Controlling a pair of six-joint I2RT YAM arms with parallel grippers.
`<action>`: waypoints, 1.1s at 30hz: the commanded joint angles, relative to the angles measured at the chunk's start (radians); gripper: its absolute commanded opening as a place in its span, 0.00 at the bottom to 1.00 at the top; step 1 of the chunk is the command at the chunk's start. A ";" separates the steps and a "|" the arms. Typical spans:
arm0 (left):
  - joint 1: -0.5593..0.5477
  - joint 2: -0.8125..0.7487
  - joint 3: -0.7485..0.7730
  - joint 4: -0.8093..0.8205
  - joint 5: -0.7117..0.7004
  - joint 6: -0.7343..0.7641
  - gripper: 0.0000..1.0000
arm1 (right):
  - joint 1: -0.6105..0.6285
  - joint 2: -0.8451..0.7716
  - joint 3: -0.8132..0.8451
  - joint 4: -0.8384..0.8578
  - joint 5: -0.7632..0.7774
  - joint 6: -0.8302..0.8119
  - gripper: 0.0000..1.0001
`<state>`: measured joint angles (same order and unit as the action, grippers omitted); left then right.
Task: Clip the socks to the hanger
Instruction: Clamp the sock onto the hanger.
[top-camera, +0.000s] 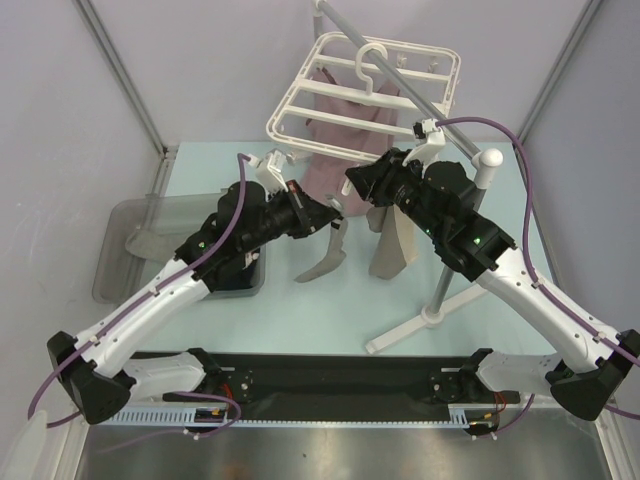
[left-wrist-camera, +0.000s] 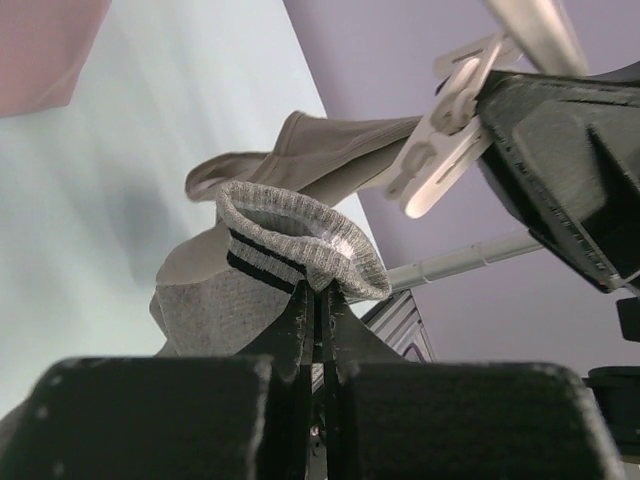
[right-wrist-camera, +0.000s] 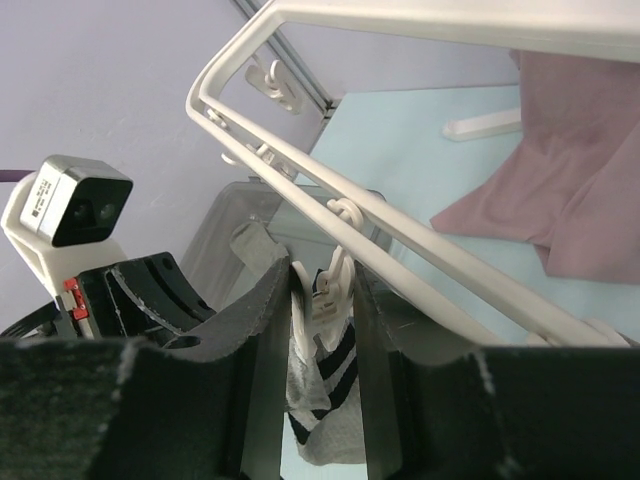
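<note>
The white hanger (top-camera: 300, 95) hangs from the pole, with a mauve cloth (top-camera: 335, 135) under it. My left gripper (top-camera: 335, 218) is shut on the cuff of a light grey sock with black stripes (left-wrist-camera: 290, 245); the sock hangs down over the table (top-camera: 325, 262). My right gripper (top-camera: 358, 188) is closed on a white clip (right-wrist-camera: 325, 290) dangling from the hanger's bar (right-wrist-camera: 420, 235), its fingers pressing the clip's sides. The striped sock (right-wrist-camera: 325, 405) is still short of the clip. A second plain grey sock (top-camera: 390, 245) hangs beside it. No navy socks show.
The grey metal pole stand (top-camera: 440, 290) rises at the right, its feet on the table. A clear grey tray (top-camera: 125, 250) with dark things in it sits at the left. The left wrist camera (right-wrist-camera: 65, 200) is close to my right fingers.
</note>
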<state>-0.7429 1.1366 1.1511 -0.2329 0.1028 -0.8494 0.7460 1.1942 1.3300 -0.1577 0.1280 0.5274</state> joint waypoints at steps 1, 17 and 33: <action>-0.010 0.005 0.065 0.047 -0.014 -0.014 0.00 | 0.012 0.022 0.008 -0.051 -0.113 0.037 0.00; -0.010 0.043 0.107 0.046 -0.017 -0.007 0.00 | 0.016 0.016 0.011 -0.054 -0.111 0.037 0.00; -0.015 0.031 0.096 0.136 0.005 -0.045 0.00 | 0.018 0.010 0.005 -0.054 -0.105 0.040 0.00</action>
<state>-0.7467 1.1912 1.2160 -0.1650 0.0929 -0.8669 0.7486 1.1938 1.3300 -0.1589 0.1223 0.5419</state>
